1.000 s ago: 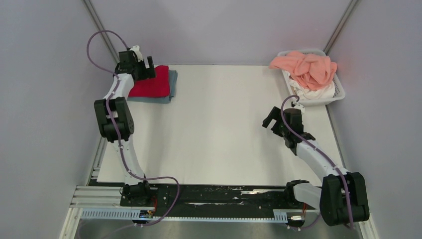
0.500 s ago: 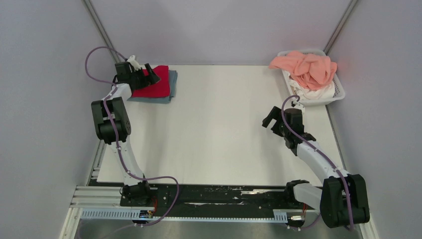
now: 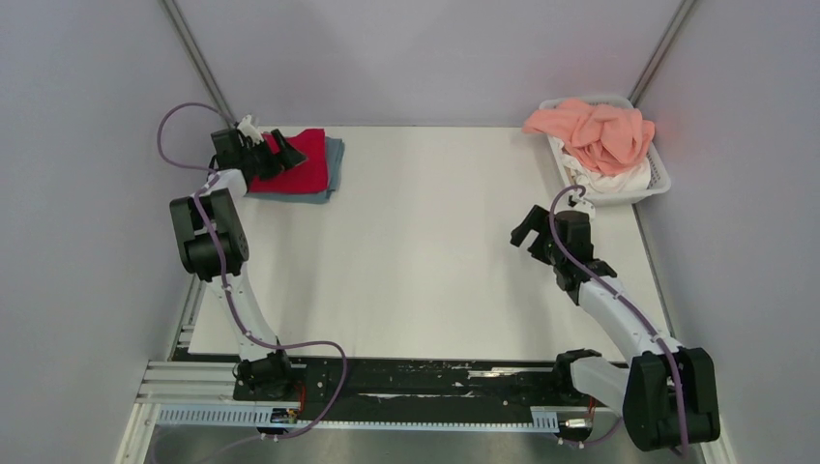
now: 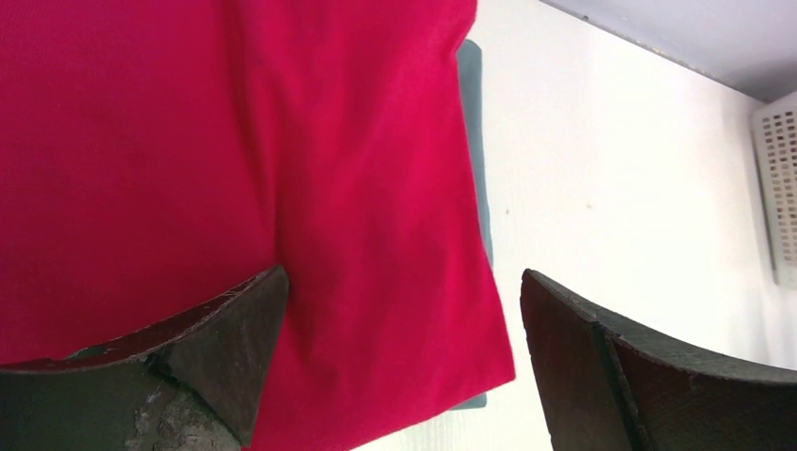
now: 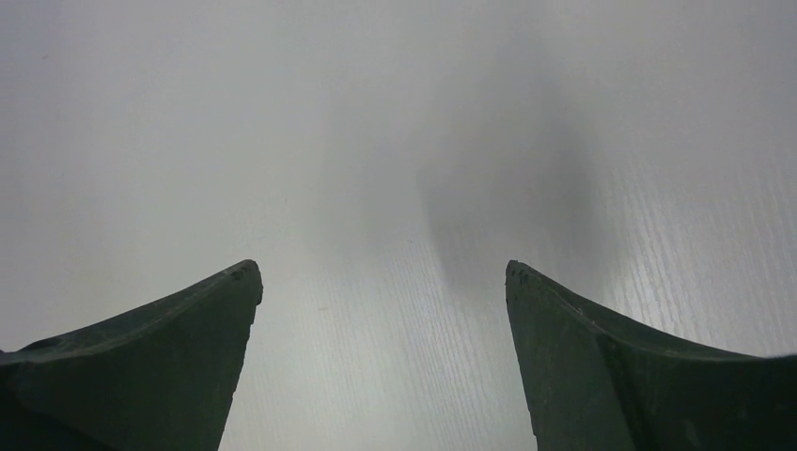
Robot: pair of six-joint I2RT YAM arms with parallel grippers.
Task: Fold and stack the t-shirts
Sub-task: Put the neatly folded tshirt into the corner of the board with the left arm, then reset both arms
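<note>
A folded crimson red t-shirt [image 3: 307, 162] lies on a folded blue-grey t-shirt [image 3: 334, 159] at the table's far left corner. My left gripper [image 3: 280, 155] is open over the red shirt's left part and holds nothing. In the left wrist view the red shirt [image 4: 282, 188] fills much of the frame, the blue-grey edge [image 4: 475, 141] shows beside it, and the gripper [image 4: 402, 282] stands wide open. A salmon pink t-shirt [image 3: 595, 130] and a white t-shirt [image 3: 619, 181] lie crumpled in the basket. My right gripper [image 3: 527, 230] is open and empty above bare table [image 5: 376, 141], its midpoint [image 5: 383, 272] over nothing.
A white slatted basket [image 3: 659, 174] stands at the far right corner; its edge shows in the left wrist view [image 4: 778, 169]. Grey walls close in the back and both sides. The white table top [image 3: 425, 261] ends at a black rail near the arm bases.
My left gripper has turned and shifted a little over the red shirt, its jaws now pointing right over the stack. The right arm has barely moved.
</note>
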